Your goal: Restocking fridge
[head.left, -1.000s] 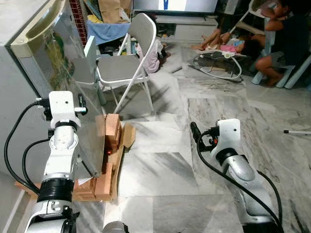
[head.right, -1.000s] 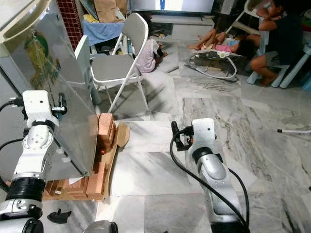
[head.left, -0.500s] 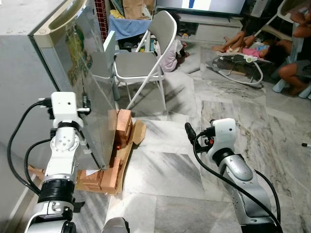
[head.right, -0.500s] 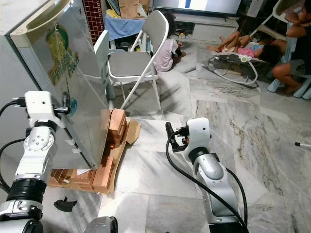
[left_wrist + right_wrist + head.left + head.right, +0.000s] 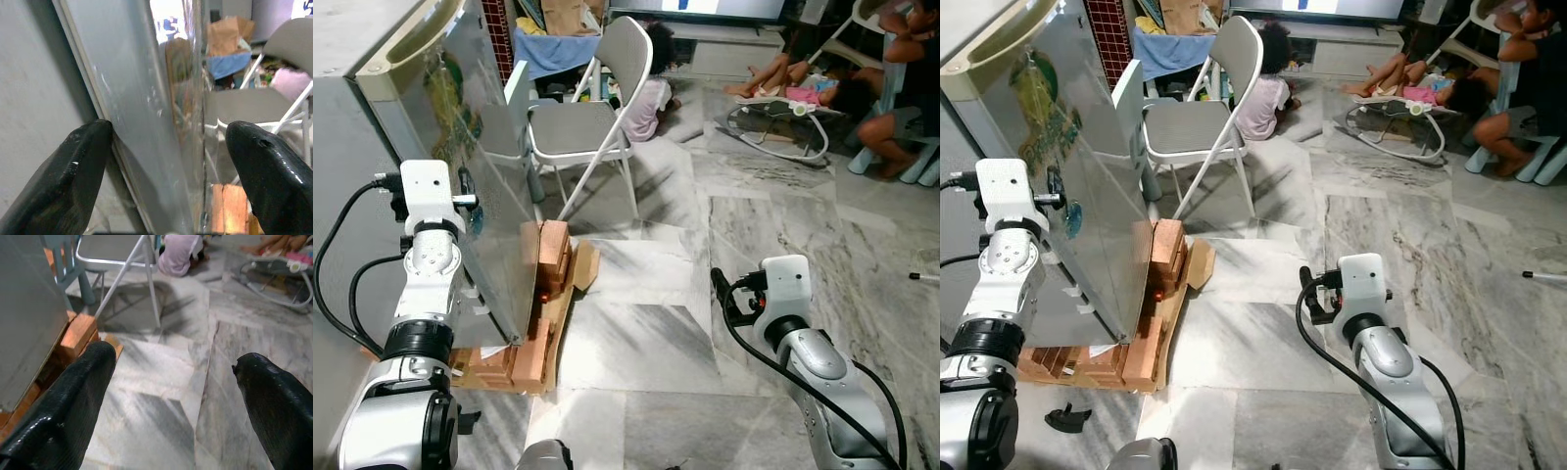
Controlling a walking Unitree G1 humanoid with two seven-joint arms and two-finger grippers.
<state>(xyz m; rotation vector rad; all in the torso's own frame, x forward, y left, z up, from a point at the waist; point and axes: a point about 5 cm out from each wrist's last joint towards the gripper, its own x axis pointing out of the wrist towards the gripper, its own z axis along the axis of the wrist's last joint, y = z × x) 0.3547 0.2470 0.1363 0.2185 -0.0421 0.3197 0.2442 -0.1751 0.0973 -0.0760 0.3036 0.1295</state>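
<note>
At the fridge door (image 5: pixel 475 186) edge, left gripper (image 5: pixel 168 166) spreads its fingers astride it — probably to swing it; right gripper (image 5: pixel 176 396), fingers apart, hangs idle beside the bricks (image 5: pixel 548 259).

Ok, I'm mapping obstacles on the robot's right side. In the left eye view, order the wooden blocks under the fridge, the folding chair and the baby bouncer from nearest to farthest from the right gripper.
From the right gripper, low over the marble floor:
1. Wooden blocks, to its left beneath the fridge door.
2. Folding chair, farther back and left.
3. Baby bouncer, far back, slightly right; close to the chair's range, so this order is less sure.
</note>
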